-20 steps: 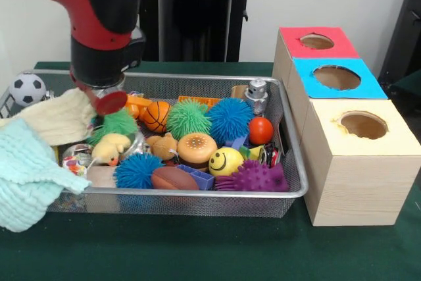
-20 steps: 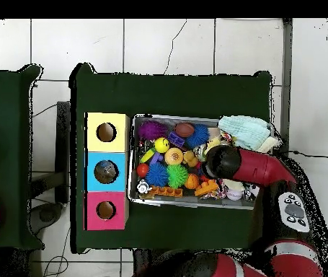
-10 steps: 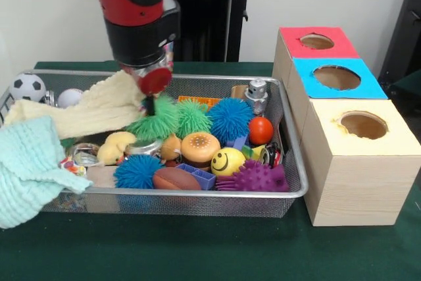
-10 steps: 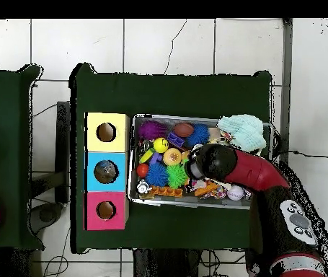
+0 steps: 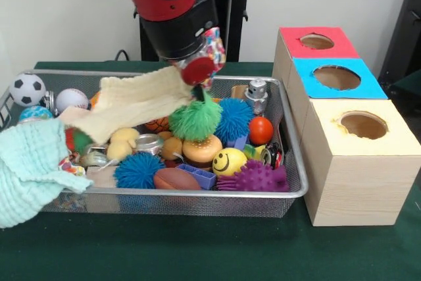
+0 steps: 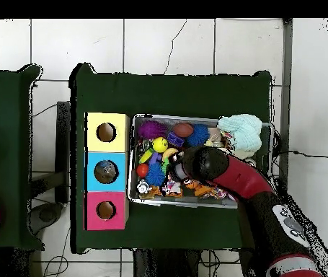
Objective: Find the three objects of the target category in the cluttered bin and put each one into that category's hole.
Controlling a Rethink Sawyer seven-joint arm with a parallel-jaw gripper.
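Note:
The wire mesh bin (image 5: 197, 193) is full of toys; it also shows in the overhead view (image 6: 181, 204). My gripper (image 5: 200, 82) hangs over the bin's middle, shut on a green spiky ball (image 5: 195, 121) lifted a little above the other toys. A pale yellow cloth (image 5: 131, 104) trails from the gripper to the left. In the overhead view the gripper (image 6: 177, 170) is near the bin's centre. Three wooden boxes with holes stand beside the bin: red top (image 5: 318, 43), blue top (image 5: 337, 77), yellow top (image 5: 364, 126).
The bin holds two blue spiky balls (image 5: 137, 170) (image 5: 230, 118), a purple spiky ball (image 5: 255, 177), a smiley ball (image 5: 225, 160), a burger toy (image 5: 200, 149), a red ball (image 5: 261, 129), a football (image 5: 172, 178) and a soccer ball (image 5: 27, 88). A mint cloth (image 5: 26, 169) hangs over its left end.
My gripper has moved from the bin's left end toward the middle and the boxes, carrying the green spiky ball and dragging the yellow cloth, uncovering toys at the left.

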